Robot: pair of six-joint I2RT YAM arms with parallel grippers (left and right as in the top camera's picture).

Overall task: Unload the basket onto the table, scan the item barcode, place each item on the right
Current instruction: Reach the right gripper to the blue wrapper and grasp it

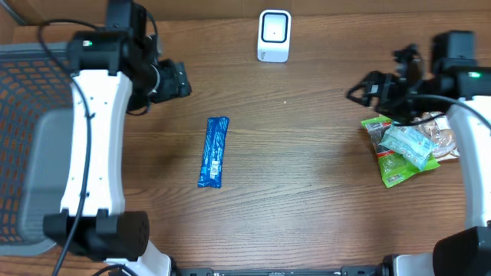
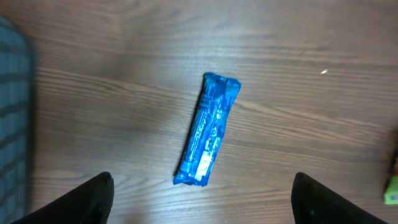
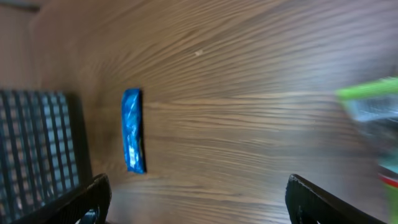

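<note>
My jaws stand wide apart, dark fingertips [image 2: 93,200] poking in at both bottom corners, nothing between them. Blue packet [image 2: 208,129] lies flat on the wood table [image 2: 311,124], slanted, its top end leaning right. Grey mesh thing [image 2: 12,112] at left edge, blurred. Green scrap [image 2: 392,190] at right edge.

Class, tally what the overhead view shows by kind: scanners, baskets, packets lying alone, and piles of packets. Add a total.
Scanner: 1
Basket: 1
Blue packet, lying alone: 1
Pile of packets: 1 (the overlap hides how many it holds)
Total: 4
</note>
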